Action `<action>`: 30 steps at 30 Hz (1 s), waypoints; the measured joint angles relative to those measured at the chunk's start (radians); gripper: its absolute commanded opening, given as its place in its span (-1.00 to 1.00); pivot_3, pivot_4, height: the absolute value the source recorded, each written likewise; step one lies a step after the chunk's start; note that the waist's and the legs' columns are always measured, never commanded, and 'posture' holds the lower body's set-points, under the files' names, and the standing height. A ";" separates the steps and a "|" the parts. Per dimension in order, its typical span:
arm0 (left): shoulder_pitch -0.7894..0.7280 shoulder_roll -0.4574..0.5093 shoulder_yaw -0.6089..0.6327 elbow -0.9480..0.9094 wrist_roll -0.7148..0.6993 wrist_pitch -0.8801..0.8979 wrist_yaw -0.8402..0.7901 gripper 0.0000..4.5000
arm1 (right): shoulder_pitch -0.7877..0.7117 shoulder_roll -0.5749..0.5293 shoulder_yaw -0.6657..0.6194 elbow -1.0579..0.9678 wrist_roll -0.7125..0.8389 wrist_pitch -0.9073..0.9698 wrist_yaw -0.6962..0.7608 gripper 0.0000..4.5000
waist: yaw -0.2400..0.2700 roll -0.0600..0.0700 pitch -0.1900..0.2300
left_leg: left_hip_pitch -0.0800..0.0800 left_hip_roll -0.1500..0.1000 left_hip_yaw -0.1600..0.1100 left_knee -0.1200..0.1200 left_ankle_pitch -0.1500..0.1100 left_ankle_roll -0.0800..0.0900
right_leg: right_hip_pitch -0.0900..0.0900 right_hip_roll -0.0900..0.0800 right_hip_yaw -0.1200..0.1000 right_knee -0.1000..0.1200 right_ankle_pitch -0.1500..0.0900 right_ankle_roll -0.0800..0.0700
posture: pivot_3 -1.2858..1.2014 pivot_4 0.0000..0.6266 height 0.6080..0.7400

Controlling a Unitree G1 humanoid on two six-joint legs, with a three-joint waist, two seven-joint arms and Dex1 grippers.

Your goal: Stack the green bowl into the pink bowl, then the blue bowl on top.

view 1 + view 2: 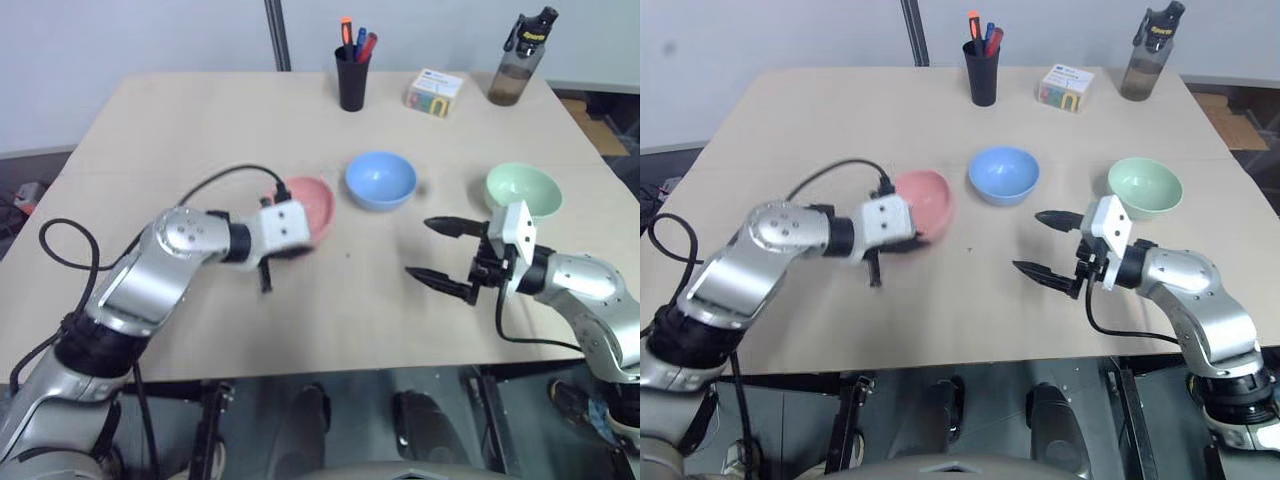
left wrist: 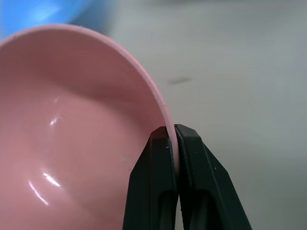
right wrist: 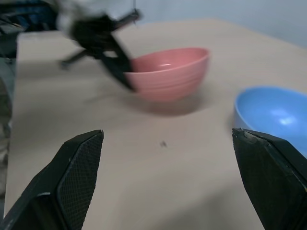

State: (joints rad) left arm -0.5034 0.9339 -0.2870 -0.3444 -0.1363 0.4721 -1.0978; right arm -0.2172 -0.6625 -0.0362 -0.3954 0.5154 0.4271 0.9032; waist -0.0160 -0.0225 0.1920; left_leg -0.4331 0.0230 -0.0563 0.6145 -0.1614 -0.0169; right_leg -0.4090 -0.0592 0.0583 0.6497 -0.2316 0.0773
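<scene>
Beige tabletop carries the blue bowl; beside it, left end effector pinches the pink bowl rim. Green bowl beyond spread right end effector.

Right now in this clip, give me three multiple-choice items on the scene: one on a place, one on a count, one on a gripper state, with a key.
1. Which bowl sits farthest toward the robot's right on the table?
A. the pink bowl
B. the blue bowl
C. the green bowl

2. How many bowls are in sight?
A. two
B. three
C. four

3. What is the left gripper doing?
A. shut on the pink bowl's rim
B. open above the blue bowl
C. shut on the pen cup

Key:
1 C: the green bowl lies beyond the open right gripper, with the blue bowl in the middle.
2 B: pink, blue and green, none stacked.
3 A: the left gripper pinches the wall of the pink bowl, one finger inside and one outside.
</scene>
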 measured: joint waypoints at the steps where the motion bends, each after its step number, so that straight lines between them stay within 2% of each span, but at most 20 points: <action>1: 0.005 -0.012 -0.005 0.007 -0.001 -0.045 -0.020 -0.98 | 0.012 -0.007 -0.015 0.000 -0.001 0.000 -0.004 1.00 | 0.002 0.000 0.000 | 0.000 0.000 0.000 0.001 0.000 0.000 | 0.000 0.000 0.000 0.001 -0.001 0.001 | 0.03 -0.52 1.00; 7: -0.038 -0.142 -0.068 0.060 0.041 -0.179 -0.020 -0.98 | 0.034 -0.021 -0.027 -0.011 -0.009 0.000 -0.038 1.00 | 0.003 0.000 0.000 | 0.000 0.000 0.000 0.004 0.000 0.000 | 0.001 0.000 0.001 0.002 -0.002 0.003 | 0.03 -0.52 1.00; 8: -0.047 -0.182 -0.087 0.098 0.060 -0.232 -0.022 -0.68 | 0.042 -0.027 -0.028 -0.017 -0.023 0.000 -0.049 1.00 | 0.003 0.000 0.000 | 0.000 0.000 0.000 0.004 0.000 0.000 | 0.001 0.000 0.001 0.002 -0.002 0.003 | 0.03 -0.52 1.00; 9: -0.048 -0.189 -0.092 0.106 0.064 -0.243 -0.022 -0.62 | 0.042 -0.029 -0.029 -0.018 -0.025 0.000 -0.051 1.00 | 0.003 0.000 0.000 | -0.001 0.000 0.000 0.004 0.000 0.000 | 0.001 0.000 0.001 0.003 -0.002 0.003 | 0.03 -0.52 1.00; 10: -0.060 -0.206 -0.102 0.129 0.061 -0.246 -0.036 -0.40 | 0.043 -0.039 -0.031 -0.019 -0.033 0.000 -0.058 1.00 | 0.001 0.000 0.000 | 0.000 0.000 0.000 0.004 0.000 0.000 | 0.001 0.000 0.001 0.003 -0.002 0.003 | 0.03 -0.52 1.00; 13: -0.088 -0.223 -0.108 0.159 0.048 -0.224 -0.070 0.07 | 0.038 -0.049 -0.036 -0.019 -0.050 0.004 -0.080 1.00 | -0.002 0.000 0.000 | 0.000 0.000 0.000 0.004 0.000 0.000 | 0.000 0.001 0.001 0.005 -0.002 0.004 | 0.03 -0.52 1.00; 15: -0.091 -0.227 -0.101 0.158 0.031 -0.202 -0.077 0.51 | 0.028 -0.058 -0.043 -0.017 -0.064 0.006 -0.095 1.00 | -0.003 0.000 0.000 | 0.000 0.000 0.000 0.004 0.000 0.000 | 0.000 0.001 0.001 0.005 -0.002 0.004 | 0.03 -0.52 1.00; 18: -0.075 -0.219 -0.053 0.135 0.006 -0.162 -0.071 0.98 | -0.013 -0.075 -0.051 0.001 -0.078 0.038 -0.123 1.00 | -0.003 0.000 0.000 | 0.001 0.000 0.000 0.004 0.000 0.000 | 0.000 0.001 0.001 0.005 -0.002 0.003 | 0.03 -0.52 1.00; 21: -0.023 -0.206 0.053 0.069 -0.060 -0.111 -0.041 0.98 | -0.081 -0.081 -0.042 0.087 -0.119 0.050 -0.141 1.00 | -0.007 0.000 0.000 | 0.001 0.000 0.000 0.004 0.000 0.000 | 0.000 0.001 0.002 0.005 -0.002 0.003 | 0.03 -0.52 1.00; 25: 0.078 -0.262 0.294 0.013 -0.232 -0.062 0.047 0.98 | -0.250 -0.087 0.031 0.281 -0.270 0.028 -0.205 1.00 | -0.022 0.000 0.000 | 0.001 0.000 0.001 0.005 0.000 0.000 | 0.000 0.001 0.002 0.006 -0.002 0.003 | 0.03 -0.52 1.00; 30: 0.203 -0.230 0.463 -0.026 -0.325 -0.028 0.086 0.98 | -0.416 -0.064 0.111 0.563 -0.427 -0.005 -0.266 1.00 | -0.027 0.000 0.000 | 0.002 0.000 0.001 0.004 0.000 0.000 | 0.000 0.001 0.003 0.007 0.001 0.001 | 0.03 -0.52 1.00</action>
State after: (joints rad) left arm -0.3003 0.7041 0.1756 -0.3703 -0.4609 0.4438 -1.0119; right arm -0.6334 -0.7264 0.0746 0.1676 0.0880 0.4221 0.6374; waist -0.0431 -0.0222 0.1920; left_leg -0.4313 0.0230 -0.0553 0.6185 -0.1613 -0.0167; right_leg -0.4093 -0.0582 0.0612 0.6563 -0.2309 0.0782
